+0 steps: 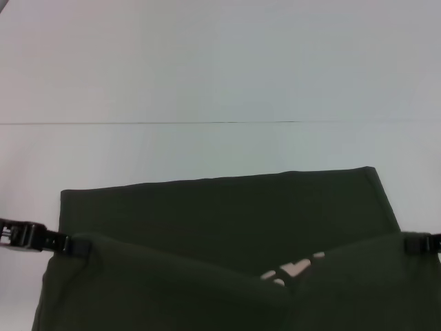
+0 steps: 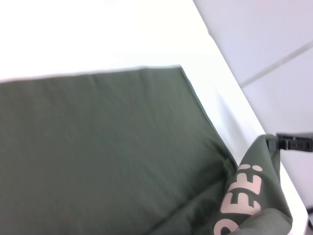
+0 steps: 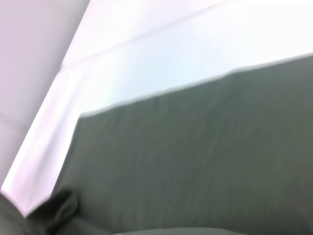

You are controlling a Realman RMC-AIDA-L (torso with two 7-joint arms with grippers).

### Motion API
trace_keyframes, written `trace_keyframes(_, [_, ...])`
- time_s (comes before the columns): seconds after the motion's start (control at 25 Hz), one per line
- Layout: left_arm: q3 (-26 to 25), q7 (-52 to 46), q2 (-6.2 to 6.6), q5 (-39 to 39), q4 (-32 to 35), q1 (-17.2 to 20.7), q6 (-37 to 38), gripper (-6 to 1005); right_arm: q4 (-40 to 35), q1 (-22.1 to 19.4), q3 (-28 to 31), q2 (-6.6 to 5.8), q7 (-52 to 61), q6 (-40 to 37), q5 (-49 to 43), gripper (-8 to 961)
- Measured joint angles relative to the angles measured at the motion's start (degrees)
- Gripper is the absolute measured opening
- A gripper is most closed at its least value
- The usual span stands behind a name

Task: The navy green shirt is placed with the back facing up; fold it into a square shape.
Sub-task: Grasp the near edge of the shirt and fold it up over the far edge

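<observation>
The navy green shirt (image 1: 220,227) lies on a white table (image 1: 207,69), spread across the near part of the surface in the head view, with its far edge running straight from side to side and its right far corner squared off. The near portion of the cloth is lifted off the flat layer and hangs in a sagging fold between the two arms, dipping toward the middle. In that dip a patch of pale pink lettering (image 1: 293,269) shows on the raised cloth, so the shirt is not plain on that face. The left gripper (image 1: 69,243) sits at the left edge of the shirt, closed on the lifted cloth where the fold begins. The right gripper (image 1: 413,244) sits at the right edge at about the same height, likewise clamped on the fabric. The left wrist view shows the flat olive layer reaching to its corner on the table, the raised flap with the pink letters, and the right gripper farther off, pinching the tip of that flap.
</observation>
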Motion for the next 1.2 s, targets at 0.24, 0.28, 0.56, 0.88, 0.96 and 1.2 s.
trace_keyframes(0.24, [-0.5, -2.1, -1.56, -3.5, 0.3, 0.6, -5.2, 62, 1.4, -1.2, 0.3, 2.22, 0.7, 8.7, 6.6, 73])
trace_keyframes(0.28, [-0.5, -2.5, -1.62, -4.5, 0.2, 0.9, -6.1, 62, 1.6, -1.4, 0.4, 2.40, 0.7, 9.9, 7.7, 73])
trace_keyframes(0.56, [-0.6, -3.7, -2.68, -8.8, -0.1, 2.6, -11.6, 61, 3.1, -1.6, 0.3, 3.23, 0.5, 16.4, 11.3, 75])
trace_keyframes(0.88, [-1.0, -4.2, -4.77, -11.6, -0.1, 3.6, -18.7, 61, 3.5, -0.5, -0.1, 4.35, -0.2, 21.2, 14.4, 76])
trace_keyframes(0.96, [-1.0, -4.0, -5.31, -12.5, 0.0, 3.7, -20.1, 61, 3.5, 0.1, -0.1, 4.79, -0.3, 22.6, 14.7, 77])
trace_keyframes(1.2, [-0.8, -3.9, -6.59, -13.2, 0.3, 3.4, -23.8, 62, 3.5, 2.3, -0.2, 5.91, -0.3, 27.3, 14.8, 78])
